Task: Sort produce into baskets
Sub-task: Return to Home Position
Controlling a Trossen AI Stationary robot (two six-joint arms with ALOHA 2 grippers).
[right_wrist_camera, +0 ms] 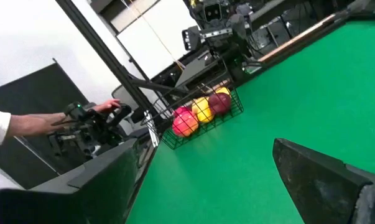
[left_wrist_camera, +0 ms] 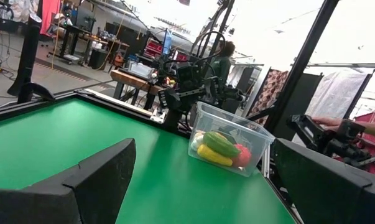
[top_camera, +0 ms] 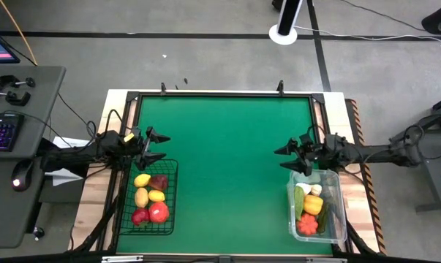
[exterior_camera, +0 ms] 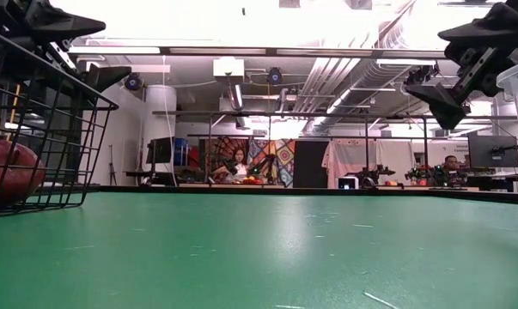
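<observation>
The left gripper point(top_camera: 166, 146) hangs in the air over the green table point(top_camera: 227, 124). Its two dark fingers are spread wide apart and there is nothing between them. The black wire basket point(top_camera: 174, 197) sits on the table just beside this gripper, a little lower than it, and its nearest rim is almost under the fingers. Inside the basket, farthest from the gripper, lie a red tomato point(top_camera: 159, 212) and a red apple point(top_camera: 139, 216). Closer to the gripper are a dark red fruit point(top_camera: 159, 182) and three yellow pieces point(top_camera: 142, 180). The right gripper point(top_camera: 278, 158) hangs well across the table from the left one, with its tips pointing toward it. Its fingers are spread wide too and hold nothing. The clear plastic box point(top_camera: 342, 212) stands just beside the right gripper and lower than it, not touching it. In the box, a white piece point(top_camera: 308, 189) lies nearest the gripper, then a green piece point(top_camera: 299, 206) and an orange piece point(top_camera: 313, 204), and a red-orange piece point(top_camera: 306, 226) lies farthest from it. The table between the two grippers is bare green. Off the table, past the wire basket, a person's hand point(right_wrist_camera: 109, 107) holds a dark handle.
</observation>
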